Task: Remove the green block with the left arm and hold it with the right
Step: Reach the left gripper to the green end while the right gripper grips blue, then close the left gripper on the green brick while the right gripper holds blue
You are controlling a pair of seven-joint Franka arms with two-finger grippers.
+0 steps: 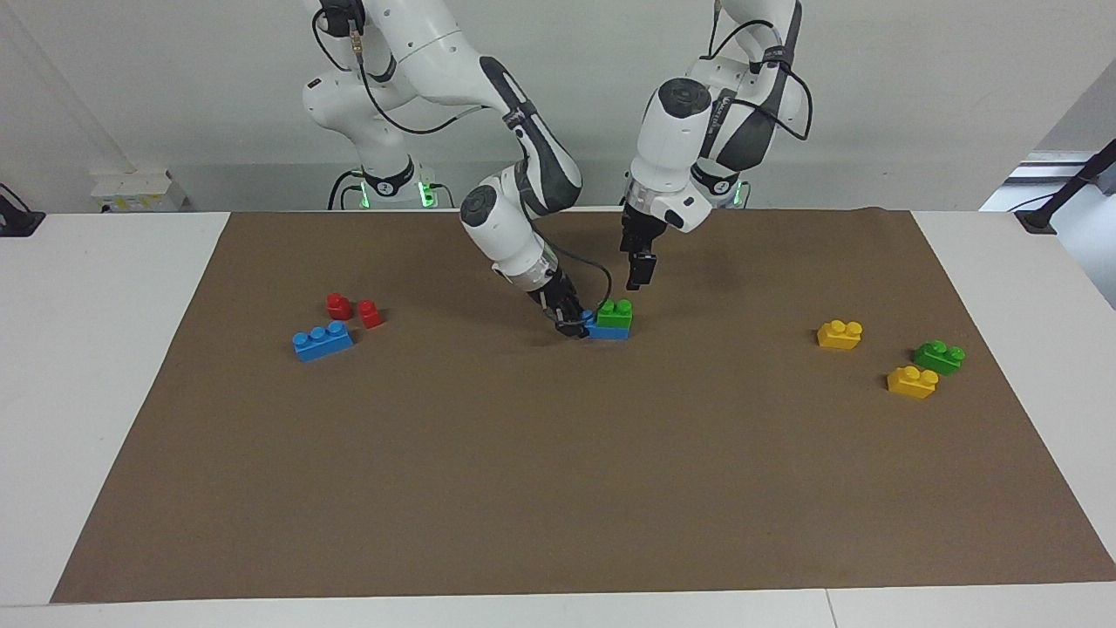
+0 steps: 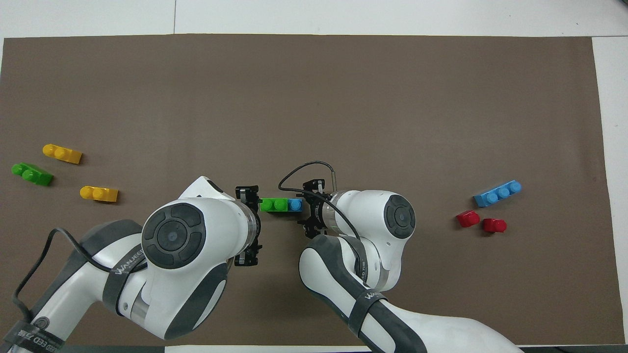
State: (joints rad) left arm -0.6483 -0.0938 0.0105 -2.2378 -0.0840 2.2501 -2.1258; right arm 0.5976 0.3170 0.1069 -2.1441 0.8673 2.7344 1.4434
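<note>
A brown mat (image 1: 558, 488) covers the white table (image 1: 96, 349); two red bricks (image 1: 353, 310) sit beside a loose blue brick (image 1: 323, 341) toward the right arm's end, while two yellow bricks (image 1: 876, 358) flank a second green brick (image 1: 939, 357) toward the left arm's end

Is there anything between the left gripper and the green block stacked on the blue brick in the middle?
Nothing visible. The left gripper hangs open well above and slightly to one side of the small bright green two-stud plastic block, with only air between. The right gripper is closing on the blue brick beneath, at its bare end, clear of the green block's sides.
</note>
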